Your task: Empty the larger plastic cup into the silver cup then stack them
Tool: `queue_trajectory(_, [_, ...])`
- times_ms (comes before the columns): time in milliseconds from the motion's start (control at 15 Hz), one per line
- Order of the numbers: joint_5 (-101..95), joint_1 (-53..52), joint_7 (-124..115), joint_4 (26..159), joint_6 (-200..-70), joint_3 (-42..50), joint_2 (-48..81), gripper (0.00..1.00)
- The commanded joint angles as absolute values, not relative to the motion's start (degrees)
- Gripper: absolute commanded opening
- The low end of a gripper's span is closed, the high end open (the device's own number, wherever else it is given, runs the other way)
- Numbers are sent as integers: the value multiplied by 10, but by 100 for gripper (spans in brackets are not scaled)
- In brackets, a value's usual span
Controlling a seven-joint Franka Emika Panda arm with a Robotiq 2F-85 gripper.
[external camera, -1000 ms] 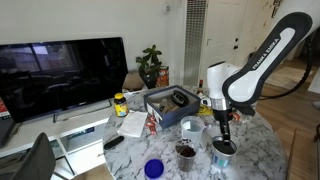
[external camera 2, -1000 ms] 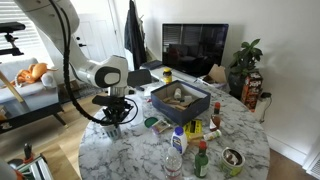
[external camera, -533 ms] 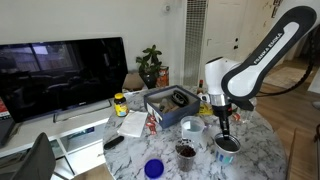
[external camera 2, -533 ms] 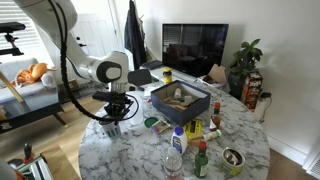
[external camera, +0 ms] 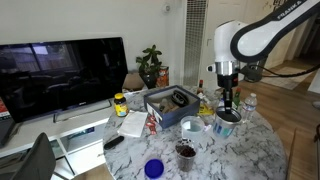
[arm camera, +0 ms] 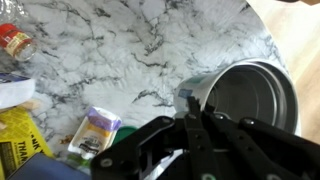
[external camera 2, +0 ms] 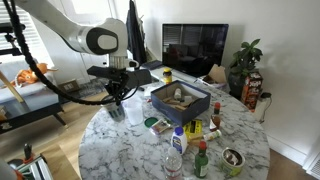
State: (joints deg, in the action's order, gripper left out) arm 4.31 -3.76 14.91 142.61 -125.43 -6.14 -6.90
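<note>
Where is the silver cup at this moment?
In an exterior view the silver cup hangs from the gripper, apparently raised above the marble table, just beside the larger plastic cup. In the wrist view it fills the right side.

Standing here, I see a smooth white robot arm built of fat, rounded tube segments with darker bands where they join. In an exterior view, a round grey cap covers one joint face. Slack black cables loop off it. Below a chunky white wrist section sits the black metal two-fingered gripper. Its glossy black linkages crowd the wrist view, and a pale patch among them may be a label or just glare.
</note>
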Motion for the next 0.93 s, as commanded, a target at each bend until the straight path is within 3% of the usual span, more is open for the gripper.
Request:
queue_trajectory(0, [85,-40,116,1404,-1200,-38,-123,1])
queue_trajectory(267, [117,-46,59,1332,-1161,-39,-74,1])
queue_trajectory(867, [95,-56,-127,1241,-1231,-58,84,1])
